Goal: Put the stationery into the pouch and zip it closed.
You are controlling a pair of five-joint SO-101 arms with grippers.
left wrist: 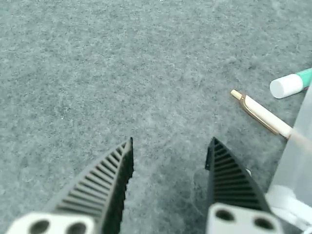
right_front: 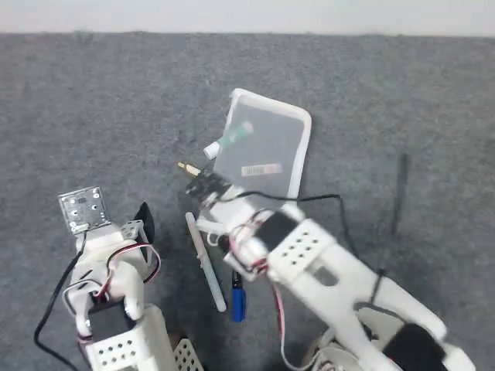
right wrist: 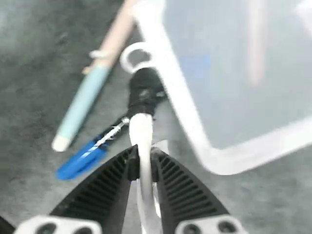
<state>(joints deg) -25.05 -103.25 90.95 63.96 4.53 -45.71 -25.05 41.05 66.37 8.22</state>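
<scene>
At desk (right_front: pixel 387 93) centre: pouch (right_front: pixel 263 151) lay flat | right tool (right wrist: pixel 141 158) clamped on its white zip pull (right wrist: pixel 141 129), likely steadying the mouth | marker (right_front: pixel 230 139), gold-tipped pen (right_front: pixel 189 168) at pouch's 9 o'clock edge; teal pen (right_front: pixel 205 259), blue pen (right_front: pixel 237 300) loose toward 7 o'clock | left tool (left wrist: pixel 172 144) spread apart, empty, at 8 o'clock, seemingly placed for a pickup.

- The pouch (right_front: pixel 280 143) was translucent with a white border.
- The zip pull (right wrist: pixel 140 129) was white.
- The blue pen (right_front: pixel 238 303) had a black end.
- The cream pen (left wrist: pixel 261 113) had gold trim.
- The table (right_front: pixel 93 100) was speckled grey.
</scene>
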